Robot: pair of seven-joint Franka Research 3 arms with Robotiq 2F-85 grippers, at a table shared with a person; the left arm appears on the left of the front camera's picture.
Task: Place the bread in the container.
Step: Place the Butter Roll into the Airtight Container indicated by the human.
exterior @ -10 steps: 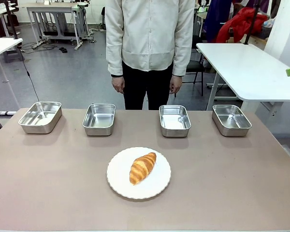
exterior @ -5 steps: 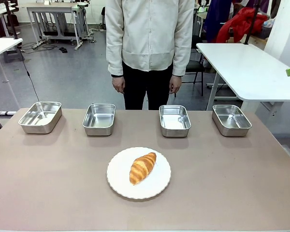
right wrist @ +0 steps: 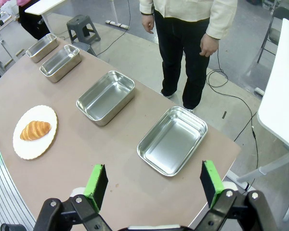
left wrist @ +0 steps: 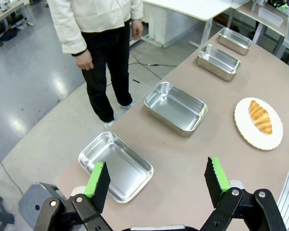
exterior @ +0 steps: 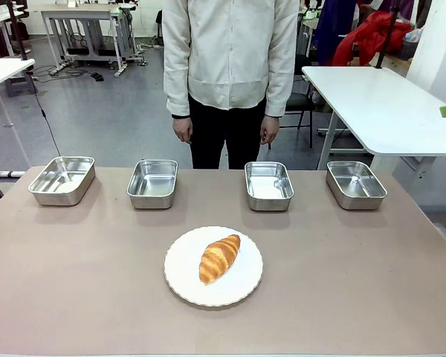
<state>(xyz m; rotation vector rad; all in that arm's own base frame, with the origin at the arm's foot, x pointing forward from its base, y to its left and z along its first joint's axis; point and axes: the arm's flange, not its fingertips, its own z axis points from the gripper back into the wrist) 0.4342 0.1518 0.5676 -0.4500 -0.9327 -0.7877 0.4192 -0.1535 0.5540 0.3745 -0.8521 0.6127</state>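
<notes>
Worktop (exterior: 74, 297) seen from the robot's side. The bread (exterior: 219, 258), a golden-brown ridged croissant, lies aslant on a round white plate (exterior: 184, 286). The plate sits midway between the worktop's left and right edges, nearer the near edge than the far one, and the bread touches nothing but the plate. Four shiny steel containers stand in a row along the far edge, well apart from the plate and from one another. The first container (exterior: 56, 198) is by the far-left corner, and the second container (exterior: 150, 202) and the third container (exterior: 268, 205) stand to either side of the middle. The fourth container (exterior: 354, 203) is toward the far-right corner. Each shows a bare, polished floor. A person (exterior: 230, 67) in a pale jacket and dark trousers stands just beyond the far edge, behind the two middle containers. In its wrist view the left gripper (left wrist: 156, 175) hangs well above the worktop's left end, over the first container, with its green-padded fingers spread wide and gripping nothing. The right gripper (right wrist: 153, 179) hangs likewise above the right end, over the fourth container, fingers spread wide and holding nothing.
</notes>
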